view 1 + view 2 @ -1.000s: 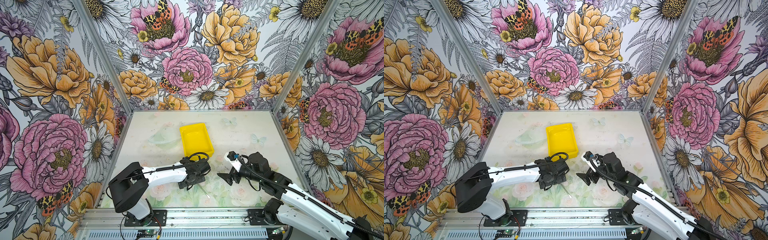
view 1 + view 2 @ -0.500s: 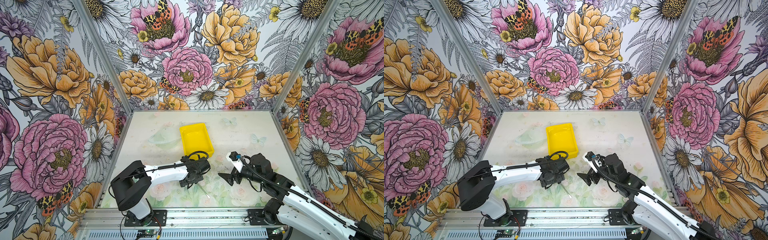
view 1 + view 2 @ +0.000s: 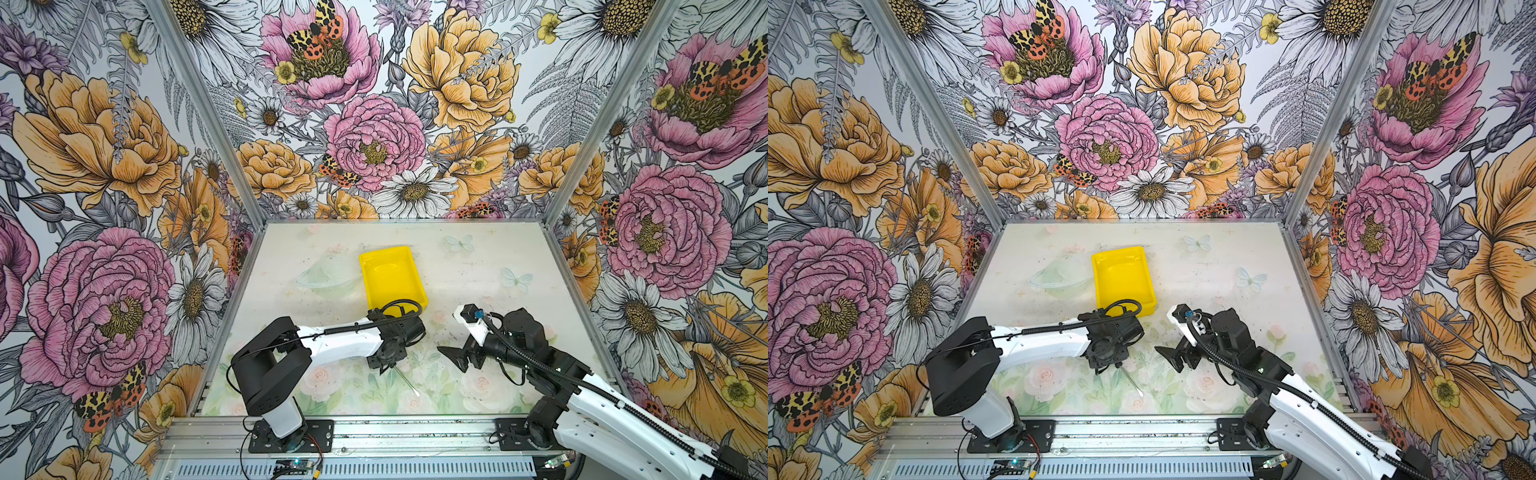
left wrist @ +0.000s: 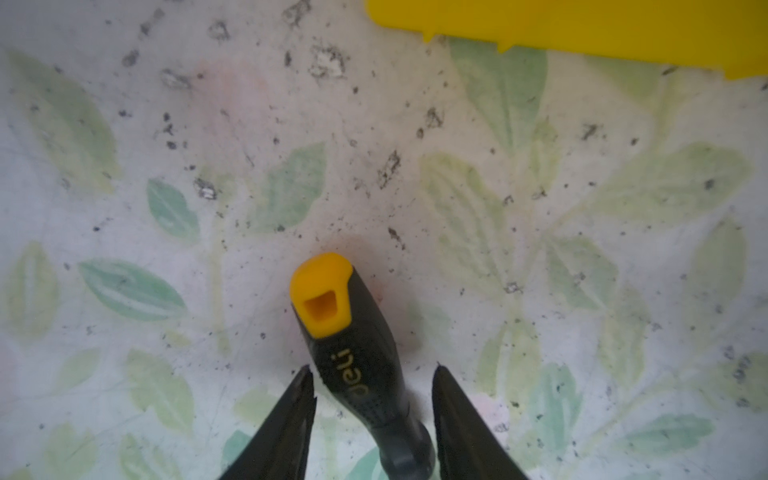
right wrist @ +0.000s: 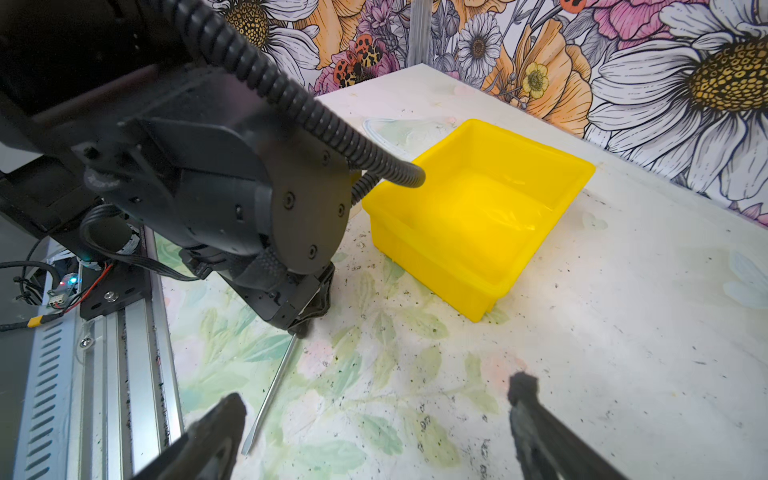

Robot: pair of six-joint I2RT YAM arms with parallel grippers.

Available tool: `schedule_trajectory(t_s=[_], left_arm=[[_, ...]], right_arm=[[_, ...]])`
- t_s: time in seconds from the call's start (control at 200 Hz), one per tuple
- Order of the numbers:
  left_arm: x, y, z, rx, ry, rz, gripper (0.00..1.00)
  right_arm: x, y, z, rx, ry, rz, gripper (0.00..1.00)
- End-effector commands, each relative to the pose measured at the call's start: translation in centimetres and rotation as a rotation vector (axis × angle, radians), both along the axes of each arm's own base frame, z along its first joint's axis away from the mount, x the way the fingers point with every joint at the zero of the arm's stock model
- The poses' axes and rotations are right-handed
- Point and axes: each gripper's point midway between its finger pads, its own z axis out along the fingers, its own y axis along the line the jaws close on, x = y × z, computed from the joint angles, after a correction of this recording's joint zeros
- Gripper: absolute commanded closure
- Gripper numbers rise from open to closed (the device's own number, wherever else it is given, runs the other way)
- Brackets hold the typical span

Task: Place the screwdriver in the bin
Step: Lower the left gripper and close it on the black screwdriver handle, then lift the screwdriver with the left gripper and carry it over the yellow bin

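The screwdriver (image 4: pixel 353 353) lies flat on the table, with a black handle and a yellow-orange butt cap. Its thin silver shaft (image 3: pixel 405 380) (image 3: pixel 1131 382) (image 5: pixel 274 386) points toward the front rail. My left gripper (image 3: pixel 388 365) (image 3: pixel 1106 368) (image 4: pixel 372 368) is down over the handle, one finger on each side. The jaws are open, and a small gap shows on both sides. The yellow bin (image 3: pixel 390 274) (image 3: pixel 1121 274) (image 5: pixel 478 208) stands empty just behind the left wrist, and its edge (image 4: pixel 582 25) shows in the left wrist view. My right gripper (image 3: pixel 455 359) (image 3: pixel 1173 357) (image 5: pixel 376 395) hangs open and empty, to the right of the screwdriver.
The tabletop (image 3: pixel 478 266) has a pale floral print and is speckled with dark marks. Floral walls close it in on three sides. An aluminium rail (image 3: pixel 395 432) carrying both arm bases runs along the front edge. The left arm's cable (image 3: pixel 399 305) loops over the bin's near rim.
The left gripper's jaws have narrowed around the screwdriver handle. The right gripper has shifted slightly. The screwdriver and bin have not moved.
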Motion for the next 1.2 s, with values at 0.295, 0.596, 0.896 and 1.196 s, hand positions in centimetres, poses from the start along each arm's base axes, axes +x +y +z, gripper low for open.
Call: schedule_trajectory(t_s=[0.295,0.596,0.896,1.196], left_arm=[[0.2,0.7,-1.2,0.057,0.026,0.004,0.6],[0.0,0.9,-1.0,0.059,0.016,-0.001,0.85],[0.4,0.4,1.2,0.02,-0.052,-0.027,1.0],[1.9,0.1,6.7,-0.023,-0.184,-0.066,1.0]], right_arm=[[0.1,-0.1,0.3,0.014,-0.012,-0.019,0.01],[0.2,-0.2,0.4,0.014,-0.018,-0.024,0.0],[0.3,-0.5,0.5,0.015,-0.03,-0.043,0.01],[0.7,-1.0,0.6,0.01,-0.042,-0.073,0.01]])
